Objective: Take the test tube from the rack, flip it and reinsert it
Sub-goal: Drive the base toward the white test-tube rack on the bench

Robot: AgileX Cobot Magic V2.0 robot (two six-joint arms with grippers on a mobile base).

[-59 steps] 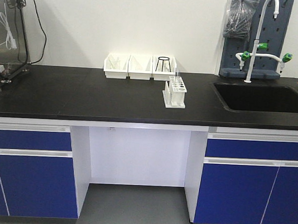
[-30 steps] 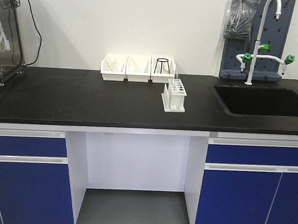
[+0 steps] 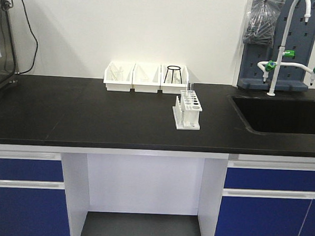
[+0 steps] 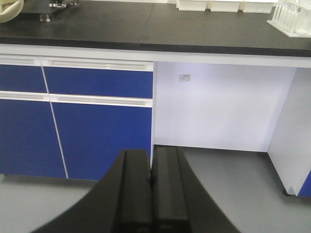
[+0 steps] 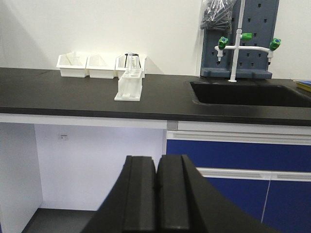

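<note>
The white rack [image 3: 187, 110] stands on the black counter [image 3: 94, 114], in front of the bins and left of the sink. A clear test tube [image 3: 189, 91] stands upright in its far end. The right wrist view shows the rack [image 5: 130, 85] and the tube [image 5: 130, 61] far ahead on the counter. In the left wrist view, only a corner of the rack [image 4: 291, 18] shows at the top right. My left gripper [image 4: 151, 153] is shut and empty, low in front of the blue cabinets. My right gripper [image 5: 156, 160] is shut and empty too, above counter height. Neither gripper shows in the front view.
Three white bins [image 3: 145, 76] line the wall; the right one holds a black ring stand [image 3: 173, 74]. A black sink [image 3: 284, 115] with a white tap [image 3: 279, 55] lies to the right. A machine with cables [image 3: 3, 41] stands far left. Blue cabinets [image 3: 21, 206] flank a white knee recess [image 3: 143, 186].
The front view has moved closer to the bench and shifted, so the counter sits lower and larger in frame. The rack keeps its place on the counter.
</note>
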